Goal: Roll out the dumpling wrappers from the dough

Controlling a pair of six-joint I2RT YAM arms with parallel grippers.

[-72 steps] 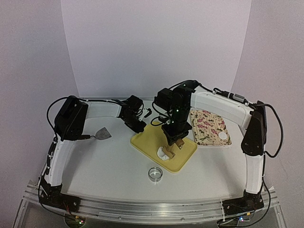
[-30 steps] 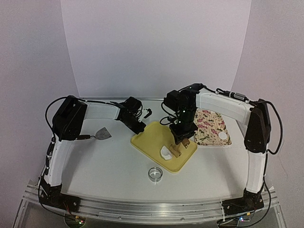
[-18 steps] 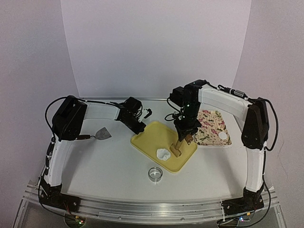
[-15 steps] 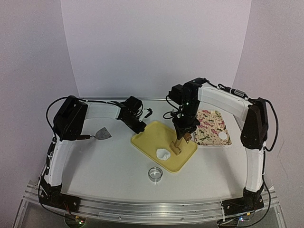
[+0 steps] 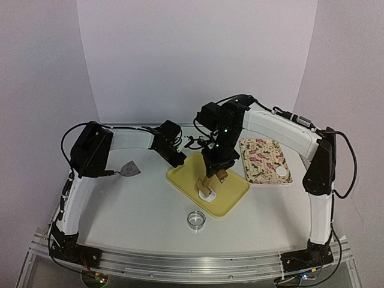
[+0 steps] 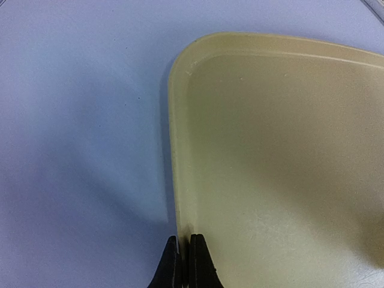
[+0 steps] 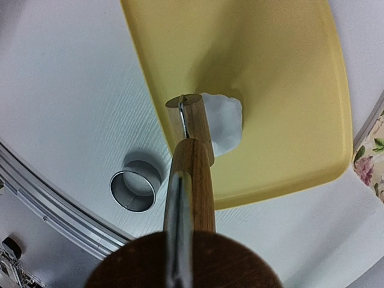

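Note:
A white lump of dough point(image 5: 208, 194) lies on the yellow tray point(image 5: 231, 191), toward its near corner. My right gripper point(image 5: 215, 170) is shut on a wooden roller point(image 5: 204, 182), held steeply with its lower end on the dough. In the right wrist view the roller point(image 7: 193, 174) runs down to the dough point(image 7: 227, 121), and its handle hides my fingers. My left gripper point(image 6: 183, 259) is shut on the rim of the yellow tray point(image 6: 282, 150) at its far-left edge. One thin white dumpling wrapper point(image 5: 281, 171) lies on the floral tray point(image 5: 259, 157).
A shiny ring cutter point(image 5: 195, 219) stands on the table in front of the yellow tray, also seen in the right wrist view point(image 7: 135, 189). A metal scraper point(image 5: 129, 170) lies at the left beside my left arm. The floral tray sits right of the yellow tray.
My right arm has swung the roller leftward, from beside the dough's right side onto the dough. The left gripper and the tray have not moved.

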